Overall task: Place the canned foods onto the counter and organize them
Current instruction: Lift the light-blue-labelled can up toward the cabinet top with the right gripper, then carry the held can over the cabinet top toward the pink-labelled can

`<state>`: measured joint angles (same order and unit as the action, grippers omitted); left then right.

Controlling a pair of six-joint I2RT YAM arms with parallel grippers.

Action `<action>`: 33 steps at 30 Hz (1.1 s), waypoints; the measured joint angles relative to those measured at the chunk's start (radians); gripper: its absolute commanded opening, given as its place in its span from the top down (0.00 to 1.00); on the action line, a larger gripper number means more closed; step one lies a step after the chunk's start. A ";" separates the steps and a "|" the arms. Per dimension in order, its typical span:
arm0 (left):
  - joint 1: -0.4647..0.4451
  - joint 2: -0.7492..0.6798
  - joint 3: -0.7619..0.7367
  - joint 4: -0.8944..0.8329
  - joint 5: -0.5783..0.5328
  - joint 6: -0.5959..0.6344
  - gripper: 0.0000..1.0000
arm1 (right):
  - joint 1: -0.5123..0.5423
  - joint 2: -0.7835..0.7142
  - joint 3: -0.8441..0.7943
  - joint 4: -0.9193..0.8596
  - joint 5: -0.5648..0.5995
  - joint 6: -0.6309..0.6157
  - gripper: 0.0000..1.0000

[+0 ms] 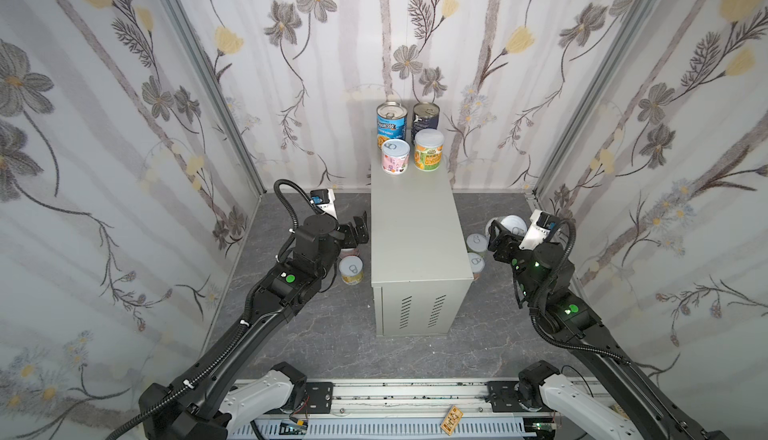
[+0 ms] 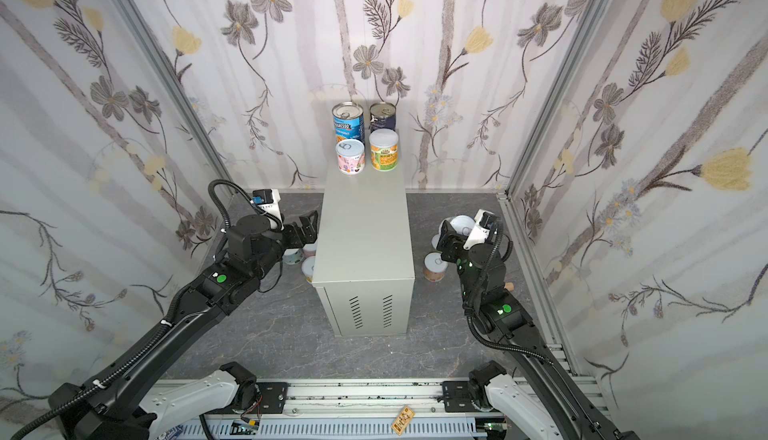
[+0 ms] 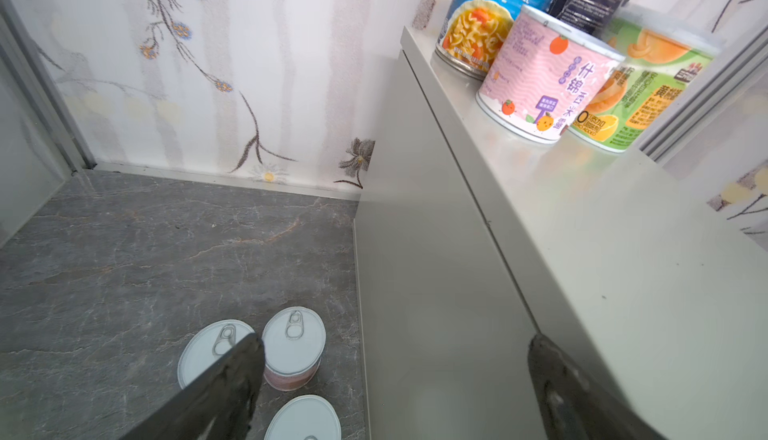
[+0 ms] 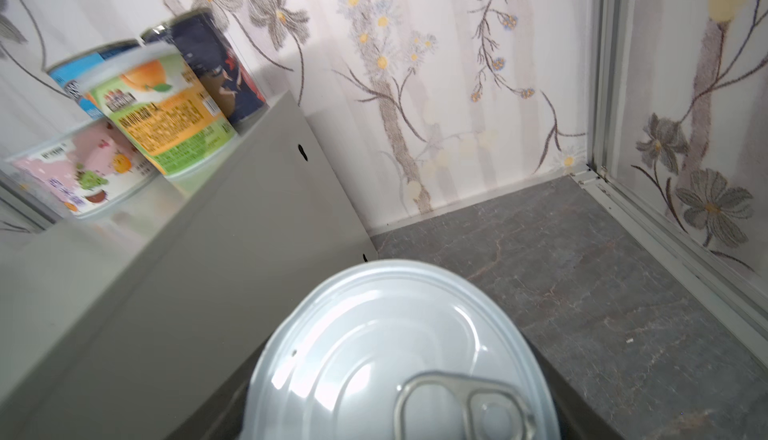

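We log the counter (image 1: pixel 411 218) standing mid-floor with four cans upright at the far end of its top. The blue Progresso can (image 1: pixel 391 120) is far left and the dark navy can (image 1: pixel 425 116) far right. The pink can (image 1: pixel 395 156) and the green-and-orange can (image 1: pixel 429 149) sit just in front of them. The near part of the top is bare.

The left gripper (image 1: pixel 360 226) hangs just beside the counter's left side. Its jaws are spread wide and hold nothing. Below it three white-lidded cans (image 3: pixel 294 342) stand close together on the floor (image 3: pixel 124 251).

The right gripper (image 1: pixel 508 232) is clamped on a short white-lidded can (image 4: pixel 395 355), raised off the floor to the right of the counter. We cannot read that can's label. Two more short cans (image 1: pixel 476 242) stand on the floor between this gripper and the counter's right side.
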<state>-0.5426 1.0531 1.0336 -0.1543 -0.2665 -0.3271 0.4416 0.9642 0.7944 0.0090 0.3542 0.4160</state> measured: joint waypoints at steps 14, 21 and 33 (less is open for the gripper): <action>0.005 -0.081 -0.064 -0.047 -0.142 -0.016 0.00 | -0.015 0.201 0.388 -0.052 -0.360 -0.109 0.45; 0.011 -0.105 -0.111 -0.052 -0.184 -0.013 0.00 | -0.013 0.343 0.550 -0.134 -0.483 -0.156 0.43; 0.018 -0.158 -0.175 -0.061 -0.211 -0.036 0.00 | 0.017 0.590 0.885 -0.381 -0.536 -0.254 0.42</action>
<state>-0.5251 0.8951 0.8589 -0.2157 -0.4778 -0.3630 0.4583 1.5539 1.6791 -0.3721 -0.1818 0.1623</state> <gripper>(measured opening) 0.997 0.756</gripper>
